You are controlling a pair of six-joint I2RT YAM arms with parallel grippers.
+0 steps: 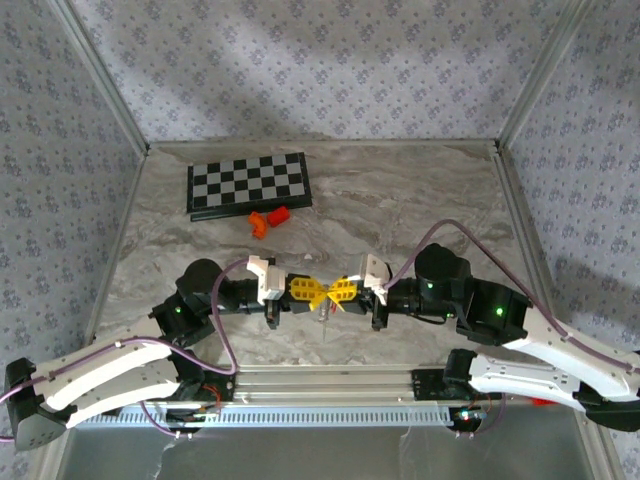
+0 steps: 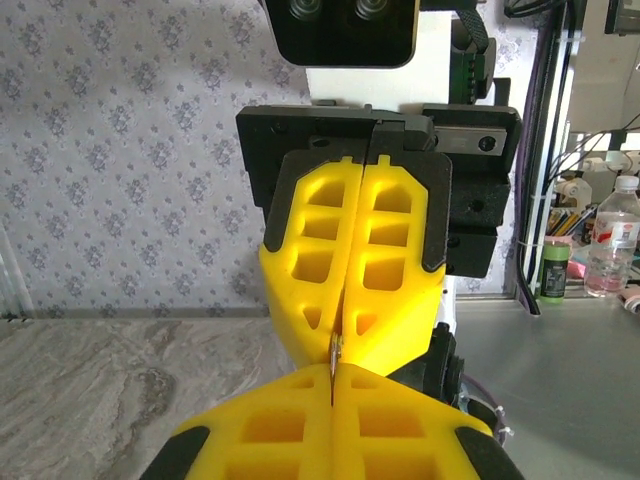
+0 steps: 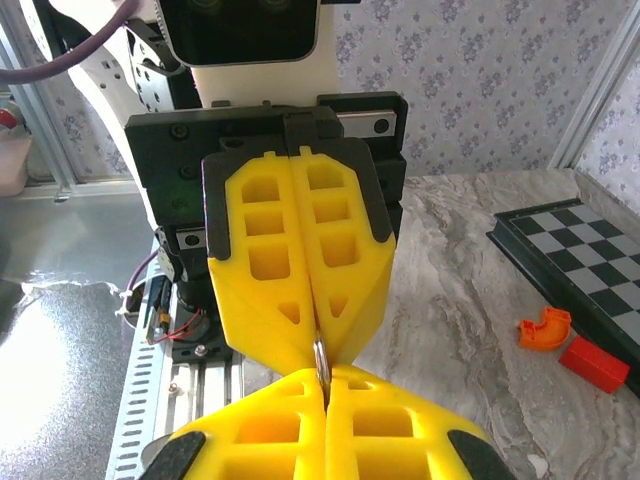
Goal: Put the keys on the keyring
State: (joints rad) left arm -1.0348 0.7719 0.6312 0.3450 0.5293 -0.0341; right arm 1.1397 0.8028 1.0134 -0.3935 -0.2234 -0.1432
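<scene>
Key [image 1: 327, 318]: thin silver sliver just below the meeting fingertips, long axis pointing toward the near table edge.
Left gripper [image 1: 320, 292], right gripper [image 1: 337, 292]: both fully closed, tip to tip over mid-table. The keyring [image 3: 320, 357] wire is caught at their seam; which one grips it cannot be told.
Step, judged: threading. Next: a fine twist feeding the key along the wire.
</scene>
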